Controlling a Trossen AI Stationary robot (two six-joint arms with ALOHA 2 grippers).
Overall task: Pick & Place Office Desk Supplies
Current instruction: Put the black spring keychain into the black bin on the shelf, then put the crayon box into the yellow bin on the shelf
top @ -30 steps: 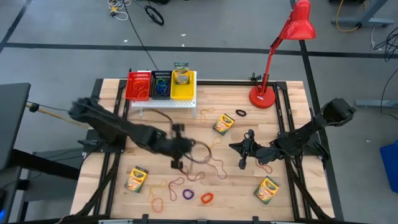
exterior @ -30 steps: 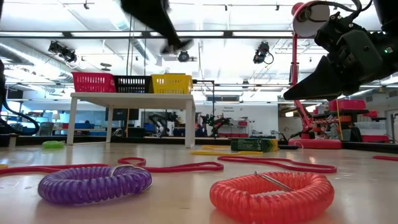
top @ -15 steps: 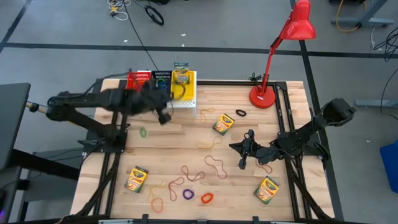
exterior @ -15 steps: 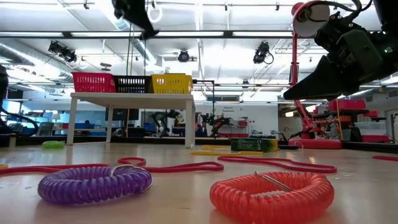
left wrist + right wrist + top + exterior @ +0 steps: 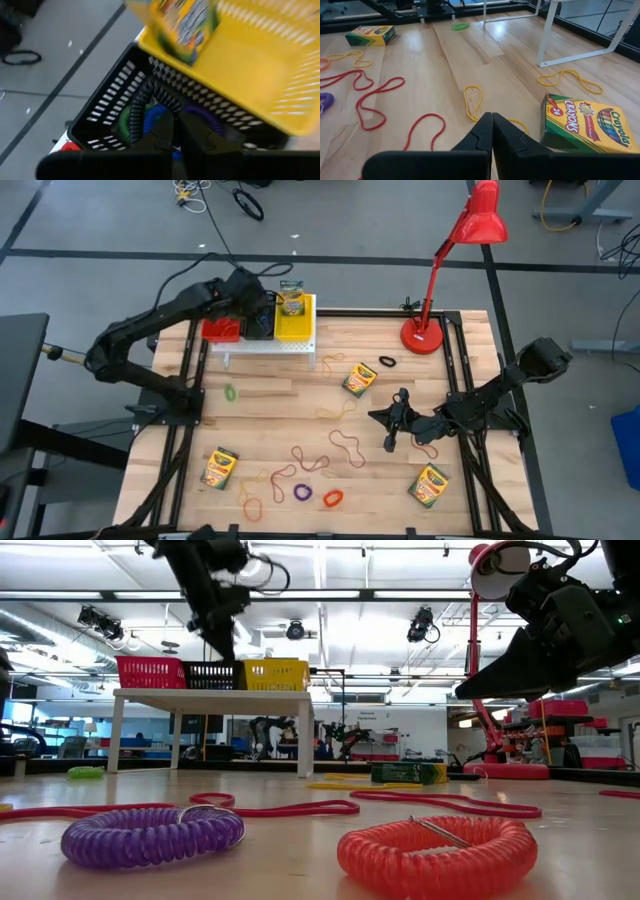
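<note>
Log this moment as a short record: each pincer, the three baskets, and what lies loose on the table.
left pincer: shut, above the black basket on the white stand
right pincer: shut, empty, above the table's right half
red basket: holds reddish bands
black basket contents: green, blue and purple coil loops
yellow basket: holds a crayon box
loose crayon boxes: three, one near the lamp, one front left, one front right
loose loops: purple coil, orange coil, green loop
loose bands: red and yellow, mid-table

Red desk lamp [image 5: 455, 255] stands at the wooden worktop [image 5: 400, 400] far edge, red, black, yellow baskets [image 5: 258, 318] atop the white stand [image 5: 265, 347]
</note>
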